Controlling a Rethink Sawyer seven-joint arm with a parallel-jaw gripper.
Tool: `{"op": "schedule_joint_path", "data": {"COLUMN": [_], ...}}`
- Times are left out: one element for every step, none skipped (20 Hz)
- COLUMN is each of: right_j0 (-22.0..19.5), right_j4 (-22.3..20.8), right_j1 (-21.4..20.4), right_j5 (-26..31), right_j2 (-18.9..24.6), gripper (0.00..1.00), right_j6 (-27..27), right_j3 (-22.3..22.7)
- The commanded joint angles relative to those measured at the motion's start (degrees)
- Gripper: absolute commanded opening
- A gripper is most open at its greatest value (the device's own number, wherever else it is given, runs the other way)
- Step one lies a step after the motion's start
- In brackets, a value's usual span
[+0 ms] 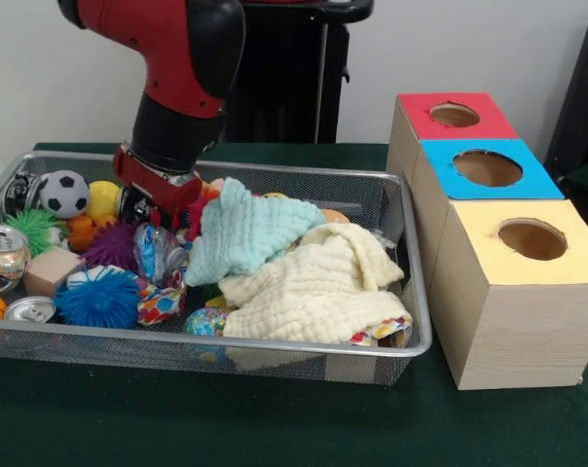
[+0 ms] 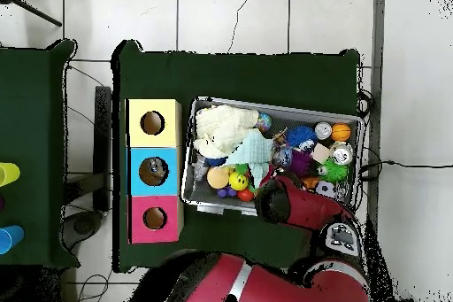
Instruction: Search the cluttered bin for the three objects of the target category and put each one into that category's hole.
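The silver wire-mesh bin (image 1: 411,255) sits on the green table and is full of toys; it also shows in the overhead view (image 2: 276,106). One crushed clear bottle with a blue label (image 1: 156,251) lies left of centre in the bin, and it shows in the overhead view (image 2: 282,158) too. Another clear bottle shows in the blue box's hole. My gripper (image 1: 146,207) hangs low inside the bin at its far side, just above and behind that bottle. Its fingers are hidden among the toys. In the overhead view the arm (image 2: 292,201) covers the gripper.
A teal cloth (image 1: 243,233) and a cream cloth (image 1: 318,282) cover the bin's middle and right. Spiky balls (image 1: 99,297), silver cans (image 1: 2,251), a soccer ball (image 1: 64,193) and a wooden cube (image 1: 51,269) fill the left. Red (image 1: 455,115), blue (image 1: 487,167) and yellow (image 1: 532,238) hole boxes stand to the right.
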Motion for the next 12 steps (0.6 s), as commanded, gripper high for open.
{"op": "schedule_joint_path", "data": {"right_j0": [-1.96,-1.95,-2.12,-2.03,-1.65,-0.52,0.16,3.30,4.79,8.34,10.03,11.64], "right_j4": [-3.26,-3.21,-3.31,-3.19,-3.01,-2.56,-2.29,-1.70,-1.55,-0.71,-0.77,-1.11], "right_j1": [-1.55,-1.71,-1.85,-2.34,-2.52,-2.78,-3.06,-3.79,-4.43,-5.51,-6.12,-6.67], "right_j5": [3.57,3.88,4.15,4.53,4.86,5.32,6.30,10.50,13.37,21.30,24.99,28.55], "right_j2": [15.68,15.73,15.92,15.96,15.47,14.00,13.06,9.22,7.32,2.97,0.84,-1.20], "gripper": [1.00,1.00,1.00,1.00,1.00,1.00,1.00,1.00,1.00,1.00,1.00,1.00], "right_j6": [1.75,1.90,1.88,2.00,2.10,2.42,2.31,1.49,0.86,0.04,-0.49,-1.01], "right_j3": [4.70,4.83,4.93,5.15,5.17,5.07,4.99,3.89,3.32,1.89,1.11,0.13]}}
